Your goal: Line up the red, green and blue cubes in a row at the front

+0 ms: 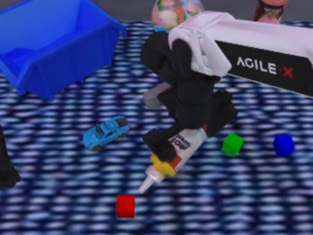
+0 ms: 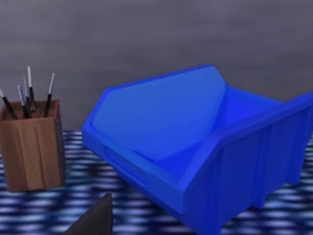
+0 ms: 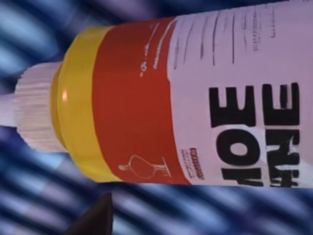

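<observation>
The red cube [image 1: 125, 205] sits near the table's front edge, left of centre. Further back on the right, the green cube [image 1: 232, 144] and the blue cube [image 1: 283, 145] lie apart from each other. My right arm reaches in from the right, and its gripper [image 1: 160, 147] hangs over a lying glue bottle [image 1: 171, 159], behind and to the right of the red cube. The right wrist view is filled by that bottle [image 3: 195, 98] up close. My left arm [image 1: 6, 169] is parked at the left edge. None of the cubes is held.
A large blue bin [image 1: 54, 44] fills the back left corner. A light-blue toy car [image 1: 105, 132] stands left of the bottle. A wooden pen holder [image 2: 30, 144] stands beside the bin [image 2: 205, 147]. A globe and a jar stand at the back edge [image 1: 171, 12].
</observation>
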Controlling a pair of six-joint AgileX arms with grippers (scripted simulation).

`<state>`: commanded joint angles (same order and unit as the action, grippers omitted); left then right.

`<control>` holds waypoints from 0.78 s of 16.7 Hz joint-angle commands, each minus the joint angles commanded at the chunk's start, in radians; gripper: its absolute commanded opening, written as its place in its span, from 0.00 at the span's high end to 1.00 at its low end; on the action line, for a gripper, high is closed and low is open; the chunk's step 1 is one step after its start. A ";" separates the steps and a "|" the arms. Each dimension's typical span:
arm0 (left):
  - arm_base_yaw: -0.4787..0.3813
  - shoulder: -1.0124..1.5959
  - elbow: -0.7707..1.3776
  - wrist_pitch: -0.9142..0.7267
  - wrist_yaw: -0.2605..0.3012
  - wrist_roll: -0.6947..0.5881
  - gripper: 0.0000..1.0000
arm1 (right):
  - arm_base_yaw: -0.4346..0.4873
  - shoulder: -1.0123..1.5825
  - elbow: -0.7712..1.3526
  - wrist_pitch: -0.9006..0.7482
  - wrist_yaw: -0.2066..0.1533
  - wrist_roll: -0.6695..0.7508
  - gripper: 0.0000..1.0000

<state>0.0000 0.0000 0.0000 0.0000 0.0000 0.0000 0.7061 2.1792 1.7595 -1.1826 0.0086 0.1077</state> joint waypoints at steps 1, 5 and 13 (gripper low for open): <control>0.000 0.000 0.000 0.000 0.000 0.000 0.00 | -0.035 -0.011 -0.025 0.009 -0.003 -0.098 0.00; 0.000 0.000 0.000 0.000 0.000 0.000 0.00 | -0.159 -0.060 -0.111 0.051 -0.008 -0.414 0.00; 0.000 0.000 0.000 0.000 0.000 0.000 0.00 | -0.239 -0.105 -0.162 0.088 -0.007 -0.576 0.00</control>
<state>0.0000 0.0000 0.0000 0.0000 0.0000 0.0000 0.4669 2.0737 1.5972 -1.0943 0.0020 -0.4682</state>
